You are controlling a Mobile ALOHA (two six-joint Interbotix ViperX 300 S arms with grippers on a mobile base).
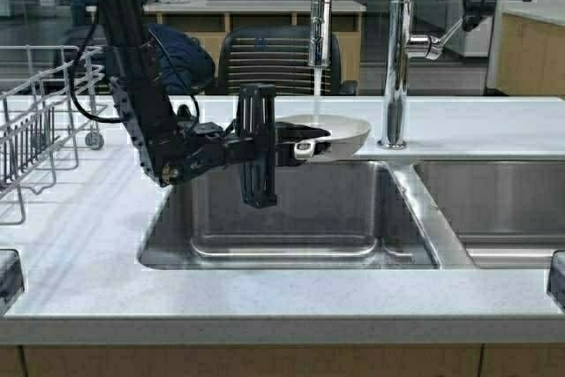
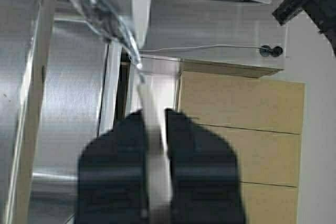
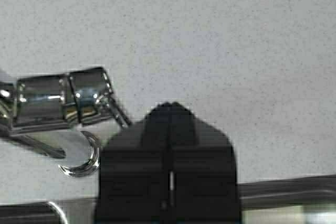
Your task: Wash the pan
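The off-white pan (image 1: pixel 340 133) hangs level over the left sink basin (image 1: pixel 291 209), under a thin stream of water (image 1: pixel 318 90) from the spray faucet (image 1: pixel 319 15). My left gripper (image 1: pixel 300 144) is shut on its stubby handle, turned on edge. In the left wrist view the handle (image 2: pixel 153 129) shows as a pale strip clamped between the black fingers (image 2: pixel 115 171). My right gripper (image 1: pixel 472 17) is up at the back right, shut, its tips at the end of the chrome faucet lever (image 1: pixel 439 42). The lever (image 3: pixel 58 103) also shows beside that gripper (image 3: pixel 169 107) in the right wrist view.
A wire dish rack (image 1: pixel 35 121) stands on the counter at the left. The tall chrome faucet column (image 1: pixel 397 59) rises between the basins. A second basin (image 1: pixel 494 200) lies to the right. An office chair (image 1: pixel 265 59) stands beyond the counter.
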